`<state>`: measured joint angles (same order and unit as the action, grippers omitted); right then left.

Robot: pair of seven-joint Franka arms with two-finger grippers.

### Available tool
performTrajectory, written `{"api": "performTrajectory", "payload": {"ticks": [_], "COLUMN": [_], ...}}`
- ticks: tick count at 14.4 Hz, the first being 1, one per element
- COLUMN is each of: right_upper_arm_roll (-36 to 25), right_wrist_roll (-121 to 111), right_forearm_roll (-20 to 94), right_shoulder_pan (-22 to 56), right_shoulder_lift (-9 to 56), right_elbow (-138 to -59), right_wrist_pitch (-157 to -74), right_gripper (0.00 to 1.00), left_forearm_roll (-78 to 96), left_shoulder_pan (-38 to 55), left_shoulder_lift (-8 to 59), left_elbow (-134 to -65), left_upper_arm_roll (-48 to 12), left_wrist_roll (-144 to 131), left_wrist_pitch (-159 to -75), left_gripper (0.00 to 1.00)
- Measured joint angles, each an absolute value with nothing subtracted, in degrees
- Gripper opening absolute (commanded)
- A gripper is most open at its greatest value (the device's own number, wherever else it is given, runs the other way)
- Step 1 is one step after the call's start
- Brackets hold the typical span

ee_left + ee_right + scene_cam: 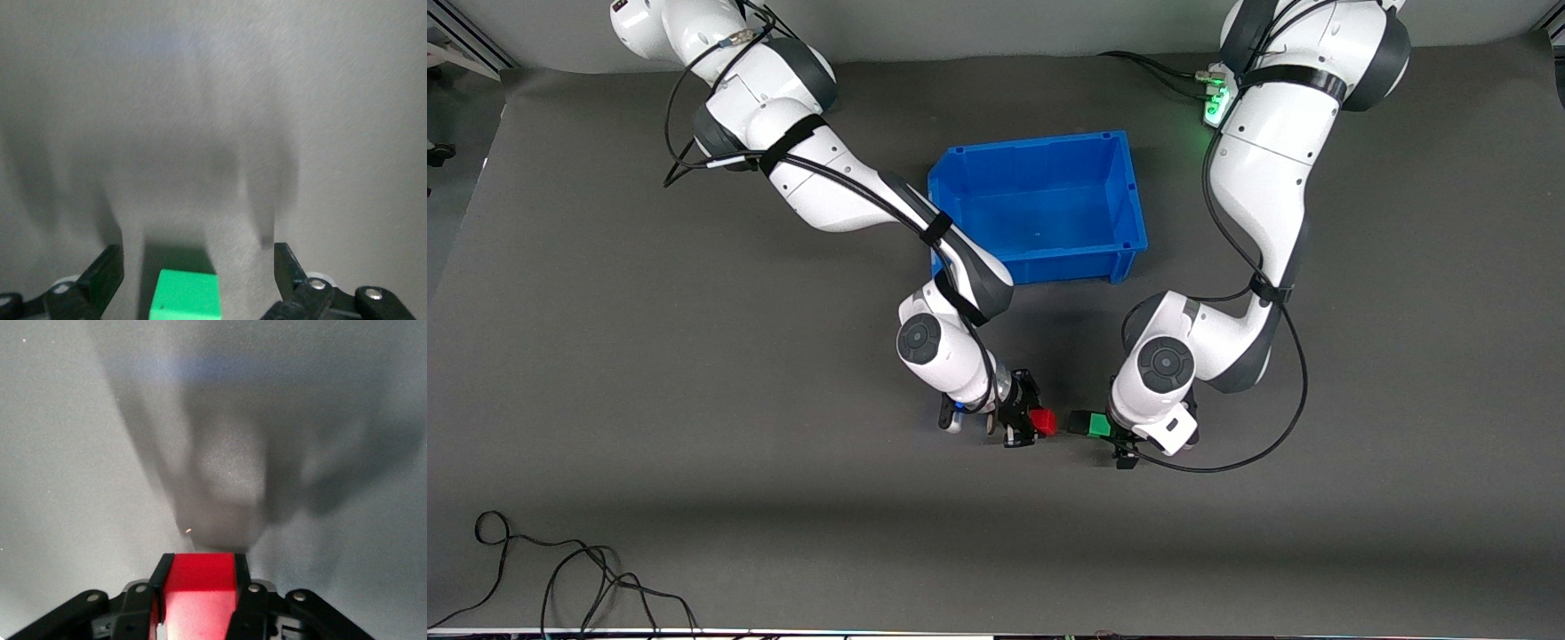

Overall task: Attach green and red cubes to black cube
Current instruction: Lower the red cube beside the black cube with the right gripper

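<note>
My right gripper [1024,425] is opening around the red cube [1043,422] low over the table, nearer the front camera than the blue bin. In the right wrist view the red cube [200,587] sits between both fingers of the right gripper [200,563]. The green cube [1100,426] lies close beside the red cube, toward the left arm's end. A black block [1079,422], apparently the black cube, touches the green cube on the side facing the red cube. My left gripper [1116,440] is open around the green cube [187,293], with both fingers of the left gripper [197,257] well clear of it.
The blue bin [1067,267] stands in the middle of the table, farther from the front camera than both grippers. A loose black cable [560,578] lies near the table's front edge at the right arm's end.
</note>
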<state>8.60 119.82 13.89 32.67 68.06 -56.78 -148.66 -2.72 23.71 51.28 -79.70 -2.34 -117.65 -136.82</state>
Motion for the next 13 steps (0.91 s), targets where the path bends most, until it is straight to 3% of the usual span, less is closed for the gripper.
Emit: {"api": "performTrajectory", "payload": {"ticks": [13], "right_upper_arm_roll": [8.5], "right_wrist_roll": [119.0], "right_forearm_roll": [13.4], "right_shoulder_pan": [32.0], "right_shoulder_lift": [63.2], "right_elbow": [-55.0], "right_wrist_pitch": [-144.6], "right_gripper": [1.0], "left_forearm_roll": [-2.9], "left_shoulder_pan": [10.1], "left_shoulder_lift": [49.6], "left_elbow": [-69.2], "left_upper_arm_roll": [-2.3], "left_wrist_roll": [-107.1], "left_wrist_pitch": [-123.6], "left_gripper": [1.0]}}
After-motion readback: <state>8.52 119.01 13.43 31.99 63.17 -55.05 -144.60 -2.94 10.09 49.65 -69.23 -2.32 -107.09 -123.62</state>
